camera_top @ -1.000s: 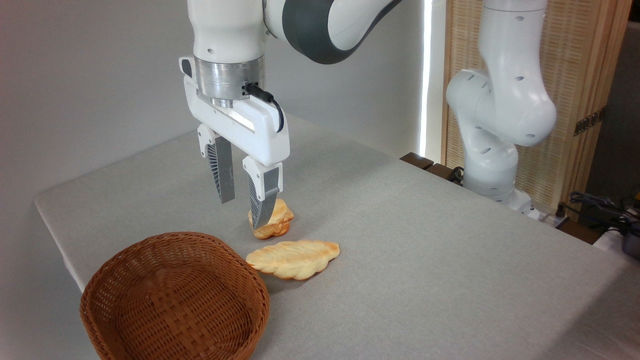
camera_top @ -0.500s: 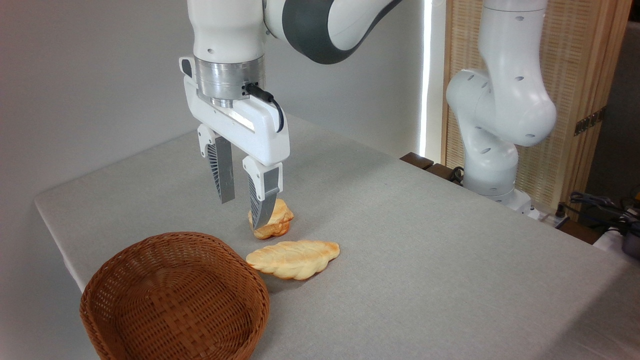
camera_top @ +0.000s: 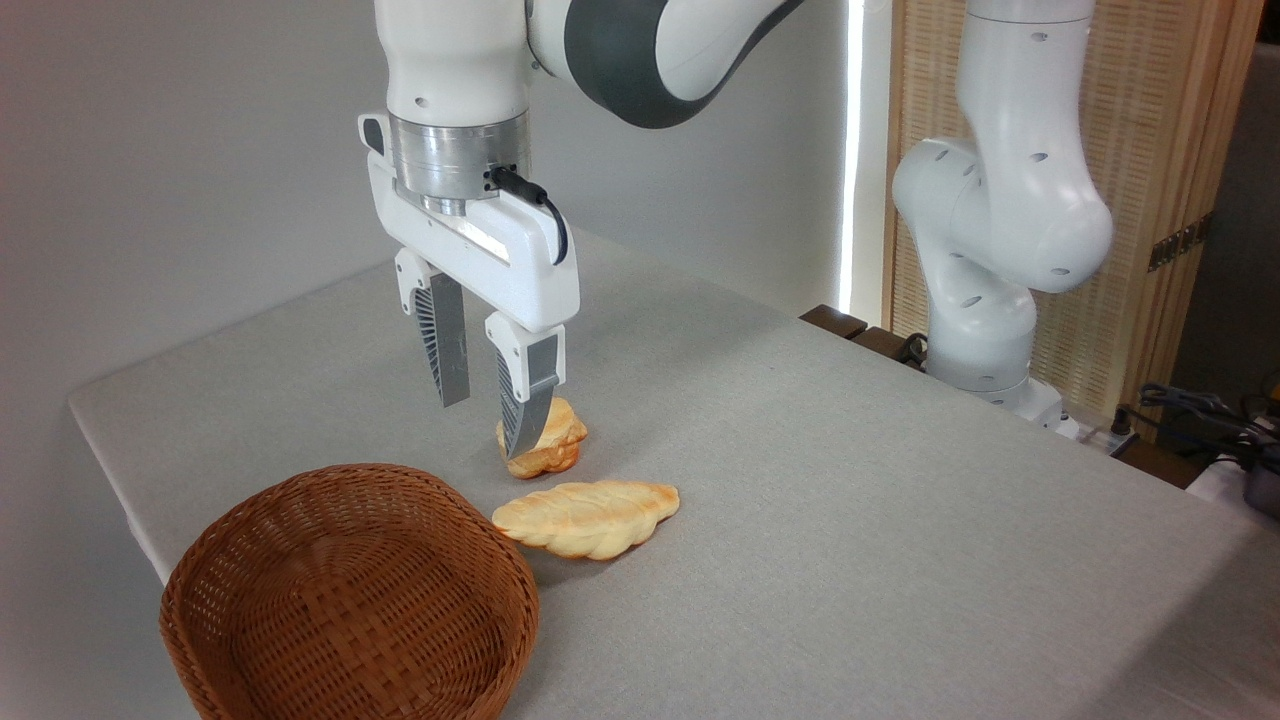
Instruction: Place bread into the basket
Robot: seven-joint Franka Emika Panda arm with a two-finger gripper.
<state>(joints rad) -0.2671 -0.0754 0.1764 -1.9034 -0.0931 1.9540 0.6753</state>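
Observation:
A small golden-brown lumpy bun, the bread (camera_top: 558,440), lies on the grey table (camera_top: 800,480) near the middle. My gripper (camera_top: 487,428) hangs open well above the table, pointing down. Its right finger (camera_top: 525,405) stands in front of the bun's left side and hides part of it; the left finger (camera_top: 447,350) ends higher in the picture, well apart from the bun. Nothing is held between the fingers. The round reddish-brown wicker basket (camera_top: 350,590) sits at the front left, with nothing in it.
A long flat braided loaf (camera_top: 588,517) lies between the bun and the basket's right rim. The arm's white base (camera_top: 985,300) stands at the table's far right edge. Cables and a wooden screen are behind it.

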